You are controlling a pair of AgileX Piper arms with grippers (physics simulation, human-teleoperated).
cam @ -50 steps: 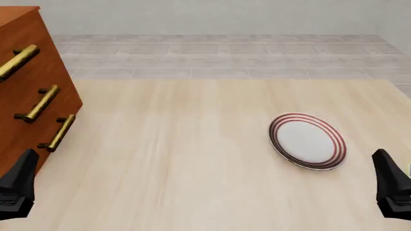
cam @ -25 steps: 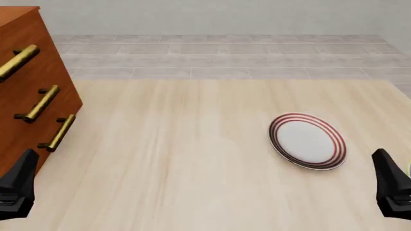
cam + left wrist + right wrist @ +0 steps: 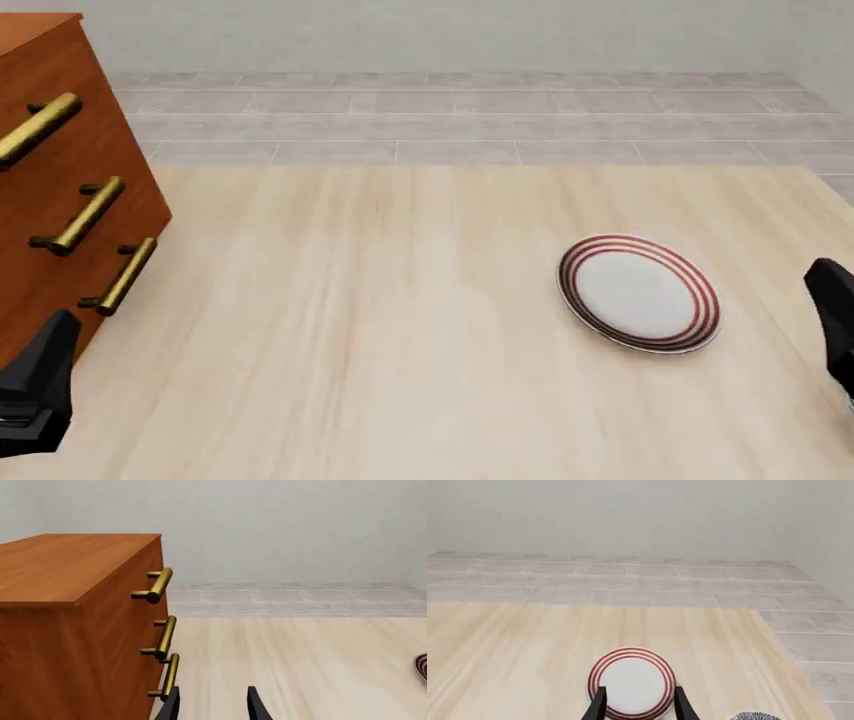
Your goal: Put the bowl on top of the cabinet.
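The cabinet (image 3: 60, 190) is seen standing at the far left of the counter (image 3: 374, 330), its three brass handles (image 3: 91, 215) facing the open surface. The plate (image 3: 638, 292) with red rings is found lying flat on the right half of the counter. Of the bowl (image 3: 754, 716), only a sliver of patterned rim is observed in the right wrist view, beside the plate (near the counter's right edge). The left gripper (image 3: 212, 705) is held open and empty beside the cabinet's lowest handle. The right gripper (image 3: 635, 702) is likewise parted and empty, with the plate framed between its fingers.
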